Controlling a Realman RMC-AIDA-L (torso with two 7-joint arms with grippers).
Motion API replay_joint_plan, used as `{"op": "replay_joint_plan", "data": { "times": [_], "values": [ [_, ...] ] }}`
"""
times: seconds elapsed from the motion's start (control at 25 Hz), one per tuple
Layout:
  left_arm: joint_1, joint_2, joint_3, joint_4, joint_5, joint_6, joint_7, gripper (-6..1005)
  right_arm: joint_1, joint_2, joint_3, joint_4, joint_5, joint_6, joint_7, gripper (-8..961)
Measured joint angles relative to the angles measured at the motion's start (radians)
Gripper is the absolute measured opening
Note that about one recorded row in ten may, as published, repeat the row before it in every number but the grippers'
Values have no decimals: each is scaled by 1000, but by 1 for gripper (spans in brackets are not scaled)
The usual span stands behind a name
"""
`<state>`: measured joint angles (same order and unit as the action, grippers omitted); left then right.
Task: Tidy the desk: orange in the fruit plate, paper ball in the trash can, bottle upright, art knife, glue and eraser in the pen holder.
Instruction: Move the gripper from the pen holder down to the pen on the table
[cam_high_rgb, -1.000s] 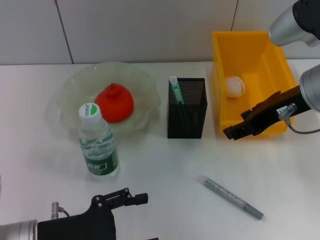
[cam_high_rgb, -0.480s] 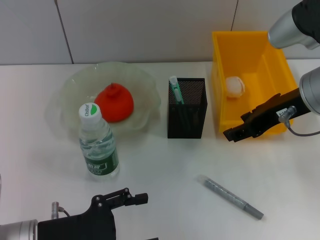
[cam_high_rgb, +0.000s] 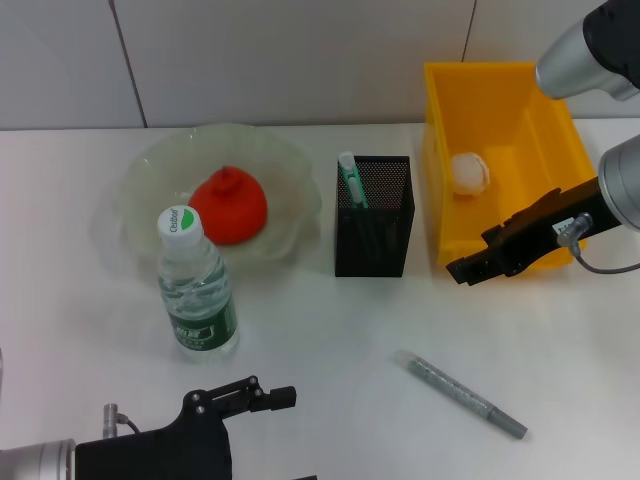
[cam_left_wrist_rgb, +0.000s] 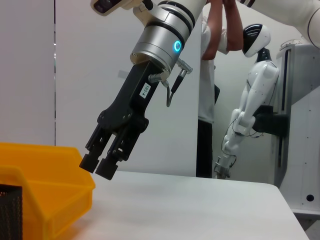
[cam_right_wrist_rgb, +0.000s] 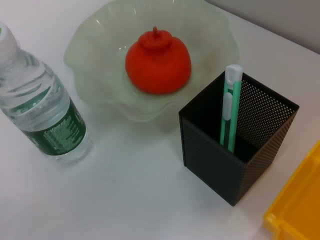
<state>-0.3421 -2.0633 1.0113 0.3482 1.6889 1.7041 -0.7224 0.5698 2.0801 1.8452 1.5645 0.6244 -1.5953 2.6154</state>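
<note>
Head view first: honestly nothing has changed over the last second. My right gripper (cam_high_rgb: 462, 268) is sitting in the same spot by the near corner of the bin (cam_high_rgb: 440, 150), and every object is where it was. So I read this as a pause between steps, not progress.

Nearest me, the left gripper (cam_high_rgb: 275, 398) is parked low at the table's near edge; I can't tell if its fingers are spread or closed from here. Just past it lies a grey pen-shaped thing flat on the table (cam_high_rgb: 330, 330), well apart from everything. That's the one item obviously left to put away.

Next out, the bottle (cam_high_rgb: 196, 285) is already upright, just in front of the plate (cam_high_rgb: 130, 190).

The right gripper holds nothing. In the left wrist view its two fingers (cam_left_wrist_rgb: 95, 162) look close together with only a slim gap, nothing between them, hanging above the bin's rim.

The holder (cam_high_rgb: 374, 216) has one green-and-white stick (cam_high_rgb: 351, 180) standing in it, probably the knife. Can't see an eraser in there; the mesh hides the bottom.

Farther back, the orange (cam_high_rgb: 229, 204) sits in the plate, and the paper ball (cam_high_rgb: 470, 172) is inside the bin.

My guess: the grey pen-shaped thing goes next.
</note>
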Motion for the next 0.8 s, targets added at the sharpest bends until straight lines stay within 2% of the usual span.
{"op": "replay_joint_plan", "data": {
  "times": [0.8],
  "values": [
    [2, 2, 6, 0, 0, 3, 0, 807, -2, 2, 0, -30, 10, 5, 0, 630]
  ]
}}
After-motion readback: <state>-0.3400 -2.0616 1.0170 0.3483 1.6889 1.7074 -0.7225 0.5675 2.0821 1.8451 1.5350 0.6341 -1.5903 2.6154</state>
